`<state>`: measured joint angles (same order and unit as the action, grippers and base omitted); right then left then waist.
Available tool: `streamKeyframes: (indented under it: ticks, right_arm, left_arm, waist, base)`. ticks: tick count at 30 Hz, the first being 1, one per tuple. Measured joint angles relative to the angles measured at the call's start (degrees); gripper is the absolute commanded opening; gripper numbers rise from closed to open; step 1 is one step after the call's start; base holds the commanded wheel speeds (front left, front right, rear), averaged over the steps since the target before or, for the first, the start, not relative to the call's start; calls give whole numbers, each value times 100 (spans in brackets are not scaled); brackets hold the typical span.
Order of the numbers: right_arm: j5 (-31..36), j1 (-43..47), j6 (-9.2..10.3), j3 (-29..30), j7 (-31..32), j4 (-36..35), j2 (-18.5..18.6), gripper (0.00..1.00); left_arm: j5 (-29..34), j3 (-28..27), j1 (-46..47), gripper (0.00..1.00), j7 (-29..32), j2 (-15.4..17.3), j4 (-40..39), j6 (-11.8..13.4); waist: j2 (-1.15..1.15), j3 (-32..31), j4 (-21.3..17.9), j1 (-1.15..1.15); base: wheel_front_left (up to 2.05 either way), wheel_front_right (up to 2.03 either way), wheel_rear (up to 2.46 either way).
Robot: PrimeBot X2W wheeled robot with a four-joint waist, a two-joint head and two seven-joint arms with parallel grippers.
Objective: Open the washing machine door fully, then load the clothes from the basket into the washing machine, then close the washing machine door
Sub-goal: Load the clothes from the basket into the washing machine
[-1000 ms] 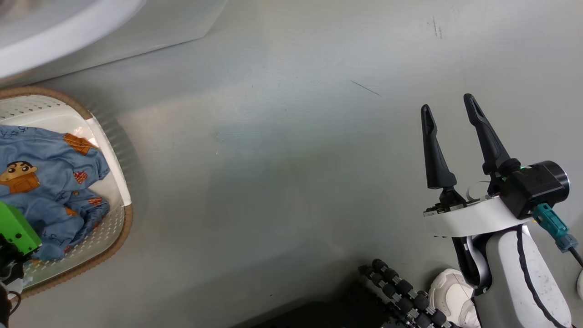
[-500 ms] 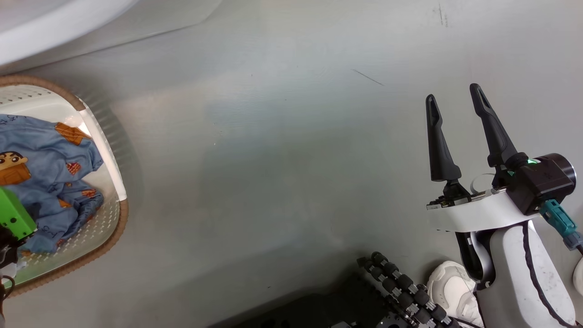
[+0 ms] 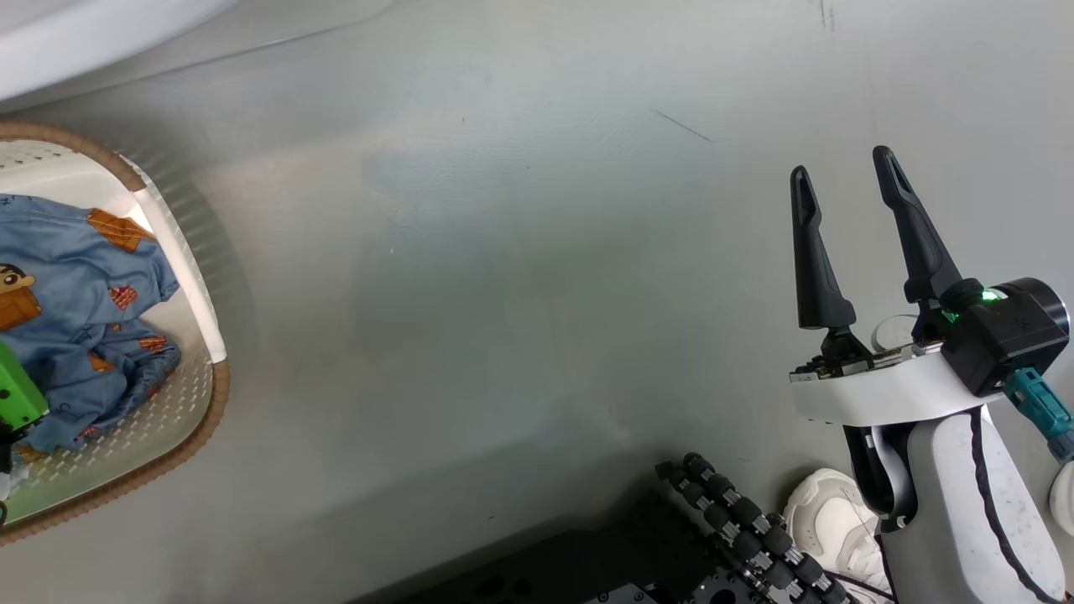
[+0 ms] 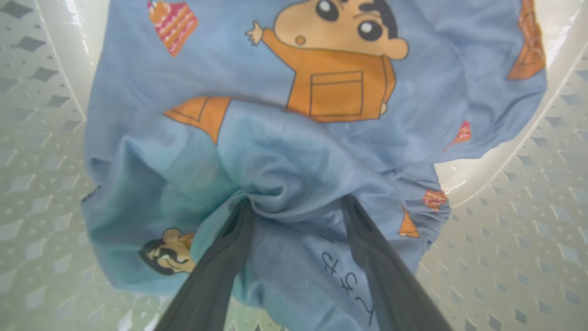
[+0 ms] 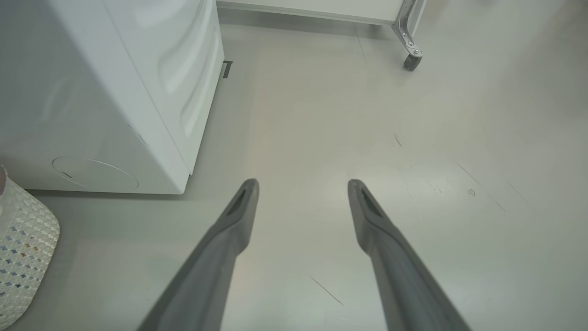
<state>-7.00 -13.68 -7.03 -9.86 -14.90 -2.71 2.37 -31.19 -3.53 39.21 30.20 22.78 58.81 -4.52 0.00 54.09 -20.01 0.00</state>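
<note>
The clothes (image 3: 75,310), light blue fabric with orange-brown cartoon figures, lie in the cream perforated basket (image 3: 195,424) at the left edge of the head view. In the left wrist view my left gripper (image 4: 296,202) is down in the basket (image 4: 528,220), open, its two fingers pressed into the clothes (image 4: 294,115) with a bunched fold between them. My right gripper (image 3: 841,164) hangs open and empty over bare floor at the right. The washing machine (image 5: 115,92) shows its white side and lower front in the right wrist view, left of the right gripper (image 5: 303,184). The washing machine door is partly in view at the head view's top left corner.
A white curved edge (image 3: 84,33) crosses the head view's top left corner. My black wheeled base (image 3: 747,528) and a white shoe (image 3: 831,528) sit at the bottom right. A trolley caster (image 5: 410,62) stands far off. The basket's corner (image 5: 23,248) is beside the machine.
The head view has shifted, so the basket sits further left and higher in the picture. Both grippers stay open; the right one keeps its pose.
</note>
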Motion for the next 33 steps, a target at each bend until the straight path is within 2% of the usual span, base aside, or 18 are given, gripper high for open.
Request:
streamKeyframes:
  ticks: [25,26,27,28,33]
  right_arm:
    - [0,-29,0,157,0,-134,-5,100]
    - [0,-29,0,162,0,-137,-5,100]
    - [0,-29,0,164,0,-142,-5,100]
    - [0,-29,0,165,0,-148,-5,100]
    - [0,-85,0,165,0,-155,-5,100]
  left_arm:
    - [36,160,156,100,-387,13,-33,-185]
    - [42,178,155,80,-404,12,-40,-201]
    - [42,180,155,14,-450,11,-58,-202]
    - [42,177,155,0,-503,11,-71,-202]
    - [42,188,148,0,-575,15,-71,-207]
  waist:
    - [0,341,58,0]
    - [0,345,64,0]
    - [0,349,70,0]
    - [0,352,76,0]
    - [0,357,101,0]
  base:
    - [0,0,0]
    - [0,0,0]
    - [0,0,0]
    - [0,0,0]
    - [0,0,0]
